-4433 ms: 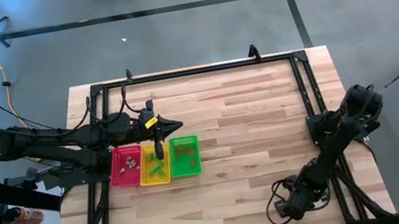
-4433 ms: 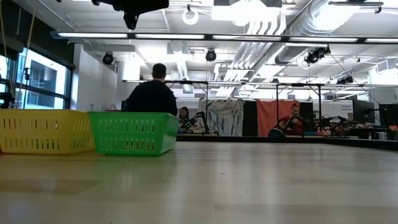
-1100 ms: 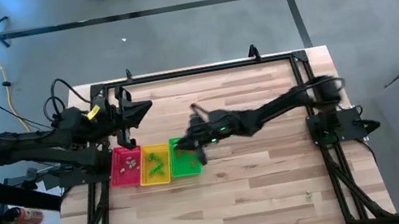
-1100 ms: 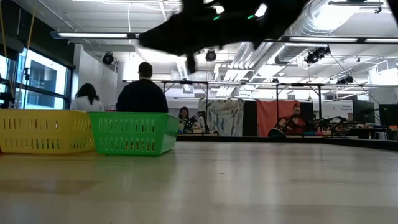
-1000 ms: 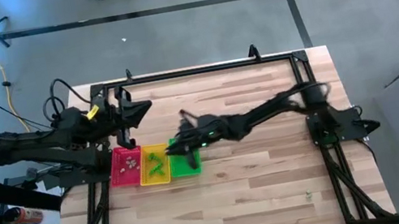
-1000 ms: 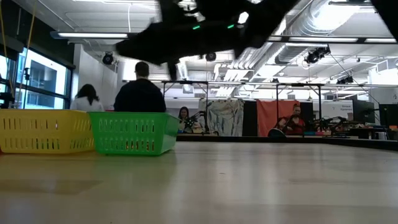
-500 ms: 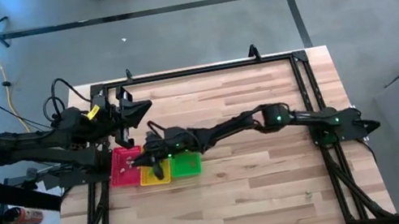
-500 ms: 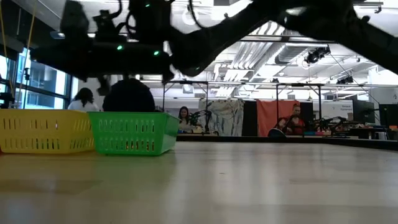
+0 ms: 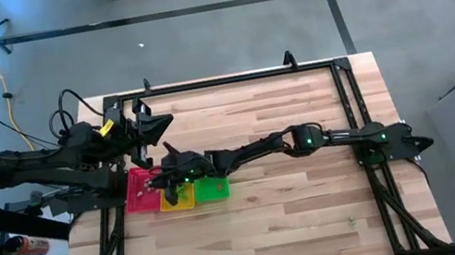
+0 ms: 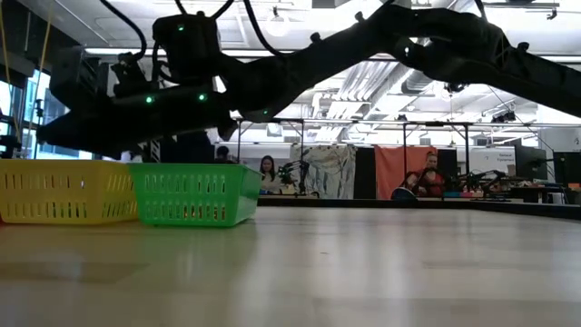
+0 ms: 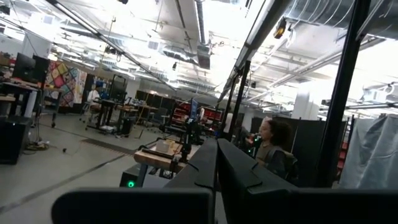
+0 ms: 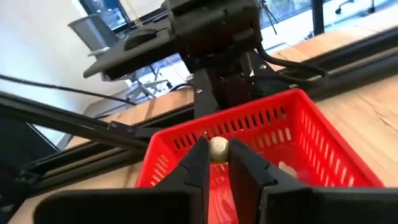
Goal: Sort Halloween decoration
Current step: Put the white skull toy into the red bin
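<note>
Left gripper (image 11: 216, 163), dark fingers (image 11: 239, 171) pressed together, before a workshop hall with a seated person (image 11: 272, 149).

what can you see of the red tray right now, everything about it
The red tray is a rectangular basket of what looks like glossy plastic, its upright walls cut with narrow vertical slots under a smooth rim. It sits flat on the wooden table, leftmost in a row with the yellow tray beside it. A pale trinket lies inside. The right gripper is above it, pinching another pale trinket.
</note>
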